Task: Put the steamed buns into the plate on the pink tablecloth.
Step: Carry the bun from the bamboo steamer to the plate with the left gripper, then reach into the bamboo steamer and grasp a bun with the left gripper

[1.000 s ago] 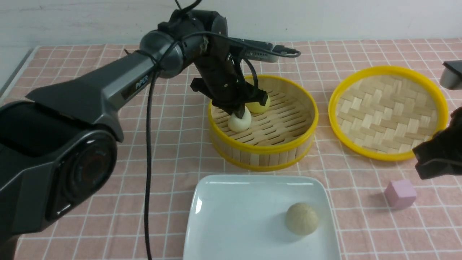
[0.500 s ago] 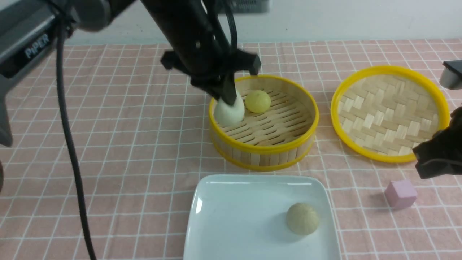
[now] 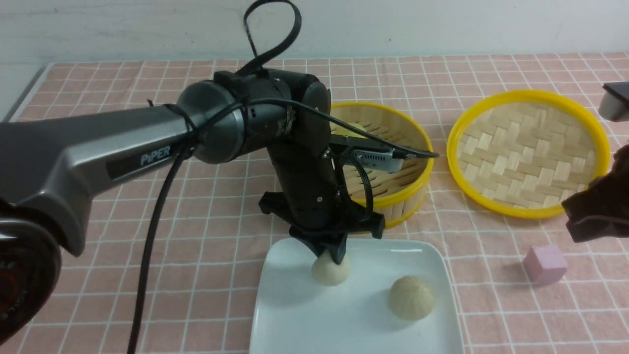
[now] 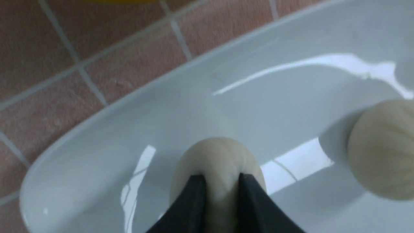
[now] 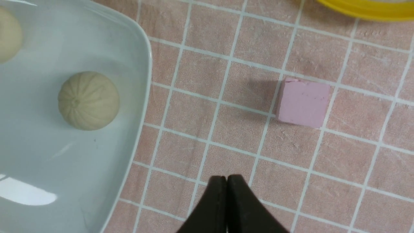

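Pinching the second pale bun [image 3: 330, 273] at its top, the left hand [image 3: 333, 257] holds it on the white plate [image 3: 295, 314], beside the first bun [image 3: 411, 297]. Mostly hidden, the yellow bun [image 3: 357, 129] waits in the steamer basket [image 3: 393, 196]. The right hand [image 5: 226, 181] is pressed together, idle.

So the salmon-pink grid-lined tablecloth [image 3: 98, 314] covers the whole worktop, and the glossy white rounded-square plate [image 3: 295, 324] sits at the near edge, roughly in the middle. In it there's a pale cream round steamed bun [image 3: 330, 273] toward the back, plus a beige round steamed bun [image 3: 411, 298] to its right, the two apart. Just behind the plate is the yellow-rimmed bamboo steamer basket [image 3: 410, 196], with the yellow-rimmed woven bamboo lid [image 3: 526, 152] lying to the basket's right. A small pink cube [image 3: 544, 264] sits right of the plate, in front of the lid.
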Robot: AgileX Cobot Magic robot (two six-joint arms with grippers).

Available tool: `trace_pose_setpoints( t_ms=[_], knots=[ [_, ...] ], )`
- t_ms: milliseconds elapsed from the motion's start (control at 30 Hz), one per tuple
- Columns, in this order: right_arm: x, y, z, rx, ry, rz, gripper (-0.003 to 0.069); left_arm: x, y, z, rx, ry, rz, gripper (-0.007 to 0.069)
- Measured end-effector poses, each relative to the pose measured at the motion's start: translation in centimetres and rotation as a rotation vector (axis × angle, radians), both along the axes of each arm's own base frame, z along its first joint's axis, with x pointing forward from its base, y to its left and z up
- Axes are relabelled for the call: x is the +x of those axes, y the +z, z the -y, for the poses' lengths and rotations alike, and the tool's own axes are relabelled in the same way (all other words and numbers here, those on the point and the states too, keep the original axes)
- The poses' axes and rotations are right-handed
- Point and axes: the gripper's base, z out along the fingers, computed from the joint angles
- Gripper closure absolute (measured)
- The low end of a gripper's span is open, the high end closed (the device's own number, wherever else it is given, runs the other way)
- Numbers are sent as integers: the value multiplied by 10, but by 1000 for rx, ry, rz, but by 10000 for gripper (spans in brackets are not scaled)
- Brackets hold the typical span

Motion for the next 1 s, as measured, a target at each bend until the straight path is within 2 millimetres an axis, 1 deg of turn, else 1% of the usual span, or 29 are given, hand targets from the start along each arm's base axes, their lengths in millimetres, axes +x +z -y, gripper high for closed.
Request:
trace_pose_setpoints(
  t_ms=[100, 133, 167, 200, 233, 333, 400, 467, 500, 533, 567, 667, 700, 733, 767, 800, 867, 933, 967, 1000],
  knots=[
    [0, 0, 1, -8, 1, 2, 637, 3, 0, 1, -17, 57, 12, 333],
    [0, 0, 1, -9, 1, 2, 636, 2, 0, 1, -16, 69, 7, 288],
    [0, 0, 1, -9, 1, 2, 636, 2, 0, 1, -16, 72, 7, 283],
    [0, 0, 1, -10, 2, 2, 634, 2, 0, 0, -10, 76, -1, 239],
    [0, 0, 1, -11, 2, 2, 632, 2, 0, 0, -7, 76, -5, 217],
    [0, 0, 1, -11, 2, 2, 629, 1, 0, 0, -1, 76, -15, 188],
    [0, 0, 1, -11, 2, 0, 625, 3, 8, 0, 4, 71, -5, 180],
    [0, 0, 1, -11, 2, 0, 624, 10, 21, 3, -12, 84, 41, 205],
    [0, 0, 1, -11, 2, 0, 622, 14, 29, 5, -21, 96, 73, 235],
    [0, 0, 1, -11, 2, 0, 622, 18, 36, 6, -30, 108, 103, 276],
    [0, 0, 1, -11, 2, 0, 620, 23, 46, 7, -45, 124, 152, 340],
    [0, 0, 1, -11, 2, 0, 616, 35, 65, 9, -78, 152, 260, 492],
    [0, 0, 1, -11, 2, 0, 615, 42, 70, 9, -100, 176, 285, 556],
    [0, 0, 1, -11, 2, 0, 613, 48, 76, 9, -119, 200, 305, 582],
    [0, 0, 1, -11, 2, 0, 612, 56, 79, 7, -141, 232, 314, 603],
    [0, 0, 1, -11, 2, 0, 611, 60, 79, 6, -148, 246, 319, 608],
    [0, 0, 1, -11, 2, 0, 608, 83, 78, -1, -183, 319, 326, 623],
    [0, 0, 1, -11, 2, 0, 604, 101, 78, -5, -200, 343, 348, 622],
    [0, 0, 1, -9, 2, 0, 603, 109, 73, -5, -196, 339, 356, 614],
    [0, 0, 0, -7, 1, 0, 602, 113, 72, -3, -197, 324, 369, 604]
  ],
)
